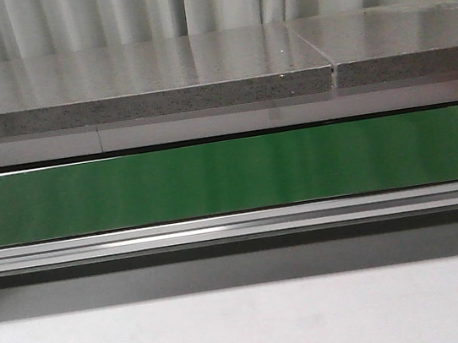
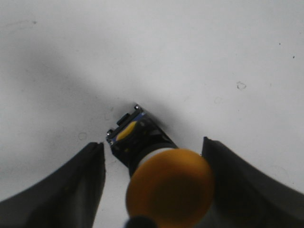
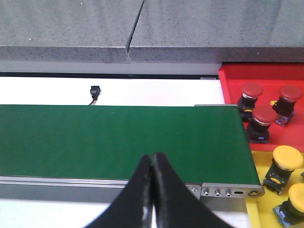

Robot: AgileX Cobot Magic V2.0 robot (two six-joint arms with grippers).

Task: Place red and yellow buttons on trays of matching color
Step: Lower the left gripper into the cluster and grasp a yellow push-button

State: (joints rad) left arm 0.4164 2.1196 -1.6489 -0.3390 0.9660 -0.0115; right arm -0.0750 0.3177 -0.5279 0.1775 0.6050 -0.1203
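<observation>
Pickup step, I judge: left tool point(image 2: 152, 190) spread around yellow button point(image 2: 164, 178) lying on white surface point(image 2: 190, 47); next, pinch it. Right tool point(image 3: 153, 164) pressed together, empty, over green belt point(image 3: 118, 137).

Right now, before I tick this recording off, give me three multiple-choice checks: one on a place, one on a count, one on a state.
1. Where do the red buttons sit?
A. red tray
B. green belt
C. grey slab

2. How many red buttons show?
A. one
B. three
C. five

3. How do the right gripper jaws stand?
A. wide open
B. shut on a button
C. shut, empty

Answers: 1 A, they stand inside its rim; 2 B, three red caps in the right wrist view; 3 C, tips meet with nothing between.
</observation>
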